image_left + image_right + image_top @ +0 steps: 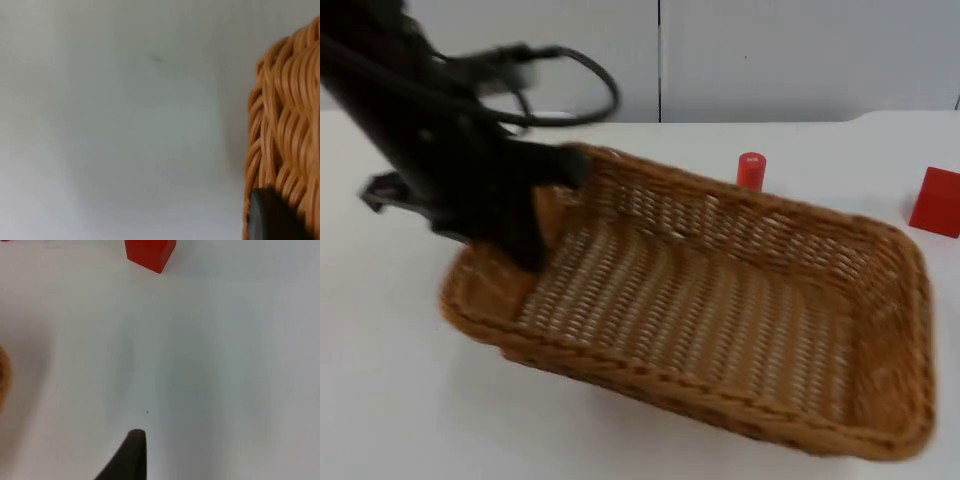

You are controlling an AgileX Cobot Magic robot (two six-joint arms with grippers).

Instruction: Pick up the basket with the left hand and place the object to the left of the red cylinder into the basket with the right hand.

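1. The left gripper (535,215) is clamped on the basket (720,320) at the middle of its left short side. That end looks lifted, so the basket sits tilted.
2. The basket's long side runs from 10 o'clock to 4 o'clock. Nothing is inside it.
3. The red cylinder (750,170) stands upright just behind the far rim.
4. I see no object at 9 o'clock from the cylinder. A red cube (935,200) sits at 3 o'clock from it, well apart.
5. The right gripper (134,455) waits over the table (225,365) with the cube at about 12 o'clock. I cannot tell if it is open or closed.
6. The right arm is nearer to the cube.
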